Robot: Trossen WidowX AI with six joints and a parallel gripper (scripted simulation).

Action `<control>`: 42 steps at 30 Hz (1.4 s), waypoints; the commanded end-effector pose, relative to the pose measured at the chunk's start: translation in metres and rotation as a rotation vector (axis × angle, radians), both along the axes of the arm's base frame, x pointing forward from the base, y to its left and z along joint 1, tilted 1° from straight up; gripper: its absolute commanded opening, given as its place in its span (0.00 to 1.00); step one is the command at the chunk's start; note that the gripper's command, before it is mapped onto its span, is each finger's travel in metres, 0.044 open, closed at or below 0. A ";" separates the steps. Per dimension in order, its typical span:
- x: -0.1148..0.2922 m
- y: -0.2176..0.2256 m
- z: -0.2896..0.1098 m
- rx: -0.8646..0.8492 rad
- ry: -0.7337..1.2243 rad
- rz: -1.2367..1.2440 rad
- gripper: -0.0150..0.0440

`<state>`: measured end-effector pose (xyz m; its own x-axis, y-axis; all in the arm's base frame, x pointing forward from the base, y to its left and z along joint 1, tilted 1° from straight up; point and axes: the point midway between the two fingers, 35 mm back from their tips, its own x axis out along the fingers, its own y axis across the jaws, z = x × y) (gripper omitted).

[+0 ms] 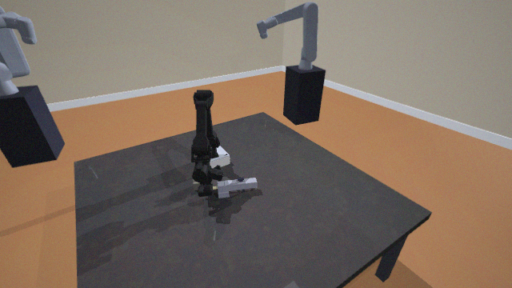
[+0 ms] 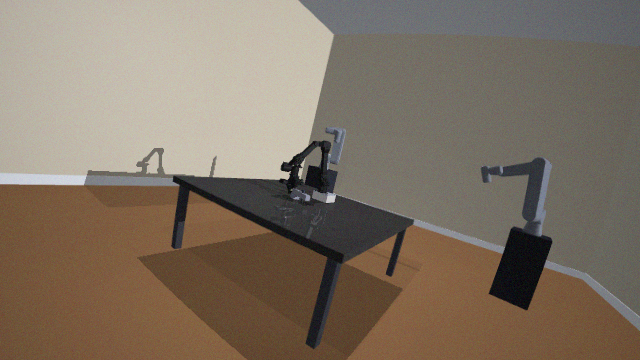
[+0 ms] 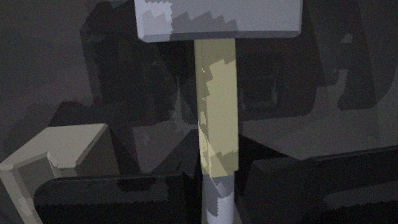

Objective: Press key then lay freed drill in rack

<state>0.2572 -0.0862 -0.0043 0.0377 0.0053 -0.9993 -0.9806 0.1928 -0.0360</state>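
We counted one drill (image 3: pixel 216 115) and one end effector (image 3: pixel 212 192), which was pinching the drill's shaft low on the surface (image 1: pixel 320 208). One grey block (image 1: pixel 237 186) held the drill's other end; one white box (image 1: pixel 220 157) stood just behind the arm.

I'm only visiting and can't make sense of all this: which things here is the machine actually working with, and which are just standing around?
In the job:
- the claw, closed on the drill's yellowish shaft
- the drill
- the grey block holding the drill
- the white rack behind the arm

Just standing about:
- the grey arm on a black pedestal
- another grey arm on its pedestal
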 end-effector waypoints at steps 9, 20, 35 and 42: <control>-0.002 0.001 0.003 0.001 0.003 -0.002 0.25; -0.003 -0.009 0.002 0.000 0.003 -0.002 0.25; -0.006 -0.032 0.003 -0.002 0.004 -0.002 0.25; -0.007 -0.040 0.003 -0.003 0.004 -0.002 0.25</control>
<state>0.2484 -0.1200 -0.0026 0.0290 0.0051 -0.9996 -0.9803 0.1958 -0.0275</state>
